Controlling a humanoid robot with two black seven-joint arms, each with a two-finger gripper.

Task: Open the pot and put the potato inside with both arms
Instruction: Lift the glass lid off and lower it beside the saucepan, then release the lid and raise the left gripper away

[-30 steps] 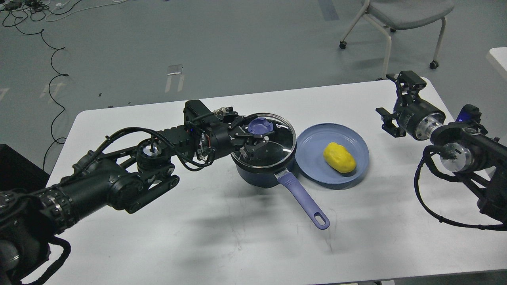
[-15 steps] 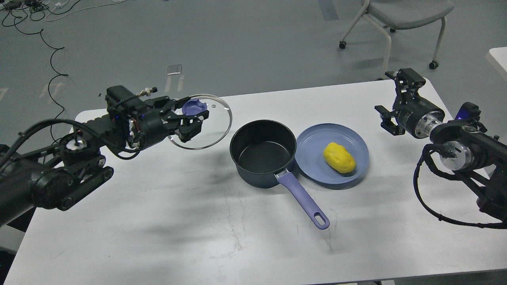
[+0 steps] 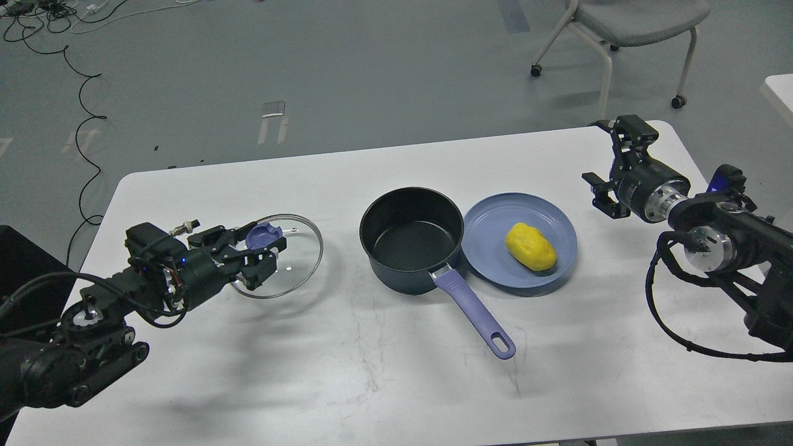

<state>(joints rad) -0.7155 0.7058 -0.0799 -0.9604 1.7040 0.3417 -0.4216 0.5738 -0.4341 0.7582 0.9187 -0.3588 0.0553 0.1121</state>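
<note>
The dark pot [image 3: 410, 240] with a purple handle [image 3: 476, 314] stands open and empty at the table's middle. Just to its right a blue plate [image 3: 489, 226] holds the yellow potato [image 3: 531, 247]. My left gripper [image 3: 262, 245] is shut on the purple knob [image 3: 264, 235] of the glass lid [image 3: 296, 255], which it holds low over the table, well left of the pot. I cannot tell whether the lid touches the table. My right gripper [image 3: 611, 158] is open and empty near the table's far right edge, right of the plate.
The white table [image 3: 372, 371] is bare in front of the pot. A grey chair [image 3: 626, 25] on wheels stands behind the table's far right corner. Cables [image 3: 80, 93] lie on the floor at back left. Another white table's corner [image 3: 780, 90] shows at the right edge.
My left gripper lifted the lid off the pot, carried it left, and has now lowered it toward the table. The right gripper has barely moved.
</note>
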